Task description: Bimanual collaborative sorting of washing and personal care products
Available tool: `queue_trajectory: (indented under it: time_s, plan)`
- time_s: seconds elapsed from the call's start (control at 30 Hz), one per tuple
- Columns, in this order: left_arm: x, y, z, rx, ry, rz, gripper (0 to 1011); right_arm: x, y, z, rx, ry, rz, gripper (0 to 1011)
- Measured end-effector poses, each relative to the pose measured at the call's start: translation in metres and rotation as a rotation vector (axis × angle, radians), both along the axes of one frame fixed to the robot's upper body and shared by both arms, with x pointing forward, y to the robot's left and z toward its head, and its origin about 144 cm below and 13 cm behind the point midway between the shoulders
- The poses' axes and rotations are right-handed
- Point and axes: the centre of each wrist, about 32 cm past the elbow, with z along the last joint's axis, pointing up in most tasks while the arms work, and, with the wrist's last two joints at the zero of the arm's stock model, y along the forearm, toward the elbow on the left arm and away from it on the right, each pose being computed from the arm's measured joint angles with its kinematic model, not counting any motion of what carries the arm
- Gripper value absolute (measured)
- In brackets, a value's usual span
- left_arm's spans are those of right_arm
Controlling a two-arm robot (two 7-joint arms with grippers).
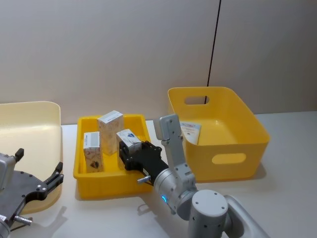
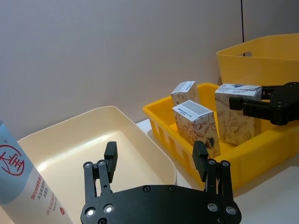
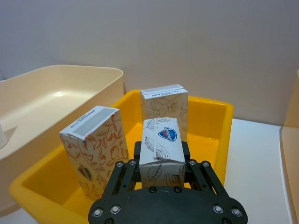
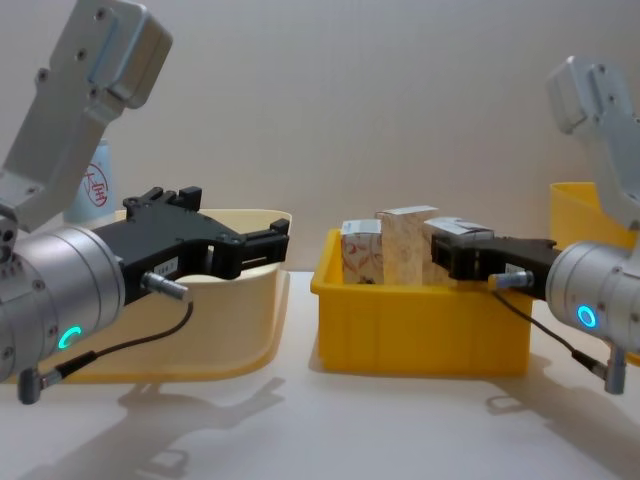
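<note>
— Pale surface: where's your carton?
— Leaf-printed, blue-badged, clamped in your right end effector inside the small yellow bin. Left end effector gapes at 9 o'clock.

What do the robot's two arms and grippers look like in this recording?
Both arms are silver-grey metal with rounded cylindrical joints and boxy pale-grey upper links; each wrist carries a small glowing blue-cyan light. The left gripper and right gripper are matte black, flat-plated bodies studded with visible screws, ending in two slim black jaws. A thin black cable loops under each wrist.
</note>
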Motion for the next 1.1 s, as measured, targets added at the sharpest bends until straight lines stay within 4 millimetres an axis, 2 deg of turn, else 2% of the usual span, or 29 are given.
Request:
queue_trajectory:
  time_s: [0.5,1.1]
  plan:
    - [0.000,0.000,0.000,0.000,0.000,0.000,1003,0.000,-0.011,0.013,0.039,-0.140,0.009,422]
    - [0.000,0.000,0.000,0.000,0.000,0.000,1003,-0.003,-0.048,0.055,0.086,-0.388,-0.091,422]
